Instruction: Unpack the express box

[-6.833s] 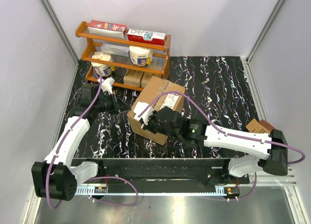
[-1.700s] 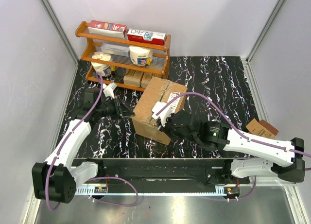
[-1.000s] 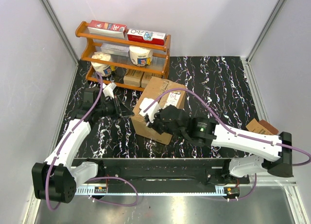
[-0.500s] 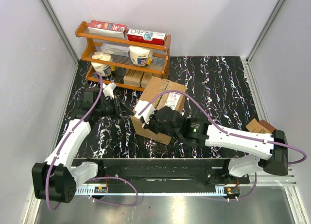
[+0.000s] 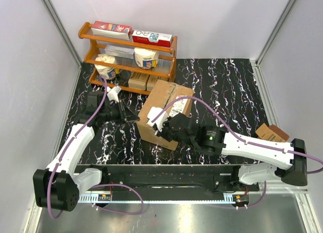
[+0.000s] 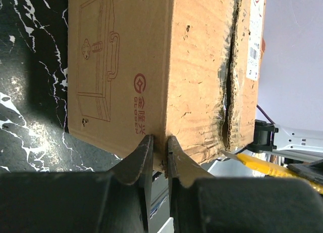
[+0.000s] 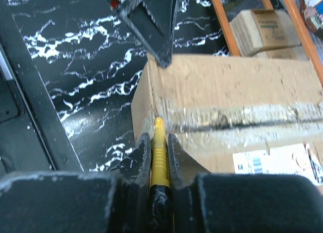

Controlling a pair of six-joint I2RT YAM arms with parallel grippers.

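Pinching the express box [image 6: 126,66] corner is the left gripper [image 6: 160,140]; the right gripper [image 7: 158,137] clamps a yellow knife [image 7: 160,159].

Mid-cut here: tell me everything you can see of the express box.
The express box is a brown corrugated carton lying skewed on the black marbled table, in front of the wooden shelf. Its flaps are closed; the taped centre seam looks ragged and partly split. A white barcode label sits on top, a red logo on one side. The left gripper touches one corner edge with nearly closed tips; the right gripper aims a yellow utility knife at the seam's end.
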